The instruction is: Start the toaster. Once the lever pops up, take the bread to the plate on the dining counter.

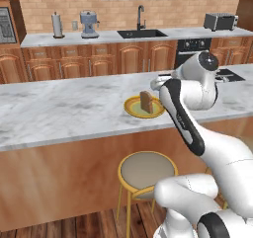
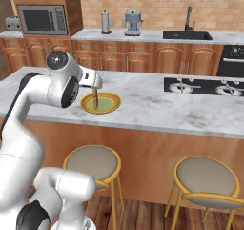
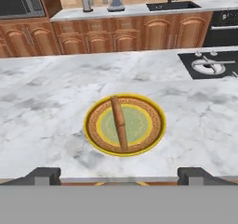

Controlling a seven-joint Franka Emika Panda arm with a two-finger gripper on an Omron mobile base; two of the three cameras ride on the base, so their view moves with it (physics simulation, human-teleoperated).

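Now the Bread Stands on the Plate

Upright on its edge, the bread [image 1: 146, 101] stands in the middle of the yellow plate [image 1: 129, 107], which sits on the marbled dining counter [image 1: 59, 113] near its front edge. In the hand view the slice [image 3: 119, 121] shows as a narrow brown strip running across the plate's [image 3: 95, 135] greenish centre, with a patterned brown ring and a yellow rim around it. From the right base view the slice [image 2: 96, 99] also appears thin and vertical, resting on the plate [image 2: 110, 105].

The gripper [image 3: 119, 175] hangs above and just in front of the plate. Its fingers [image 3: 44, 175] are spread wide, one dark tip near each lower corner of the hand view, and nothing sits between them; they are apart from the bread. In the left base view the white arm reaches over the counter edge, its wrist beside the plate on the right.

Far back on the rear counter, the silver-grey toaster [image 1: 220, 20] stands at the left end, well apart from the plate. A pale blue coffee machine [image 1: 89, 24] and a paper towel roll [image 1: 58, 25] stand to the left of the sink [image 1: 142, 33]. Below the dining counter, a round stool [image 1: 147, 170] with a yellow frame stands on the wooden floor.
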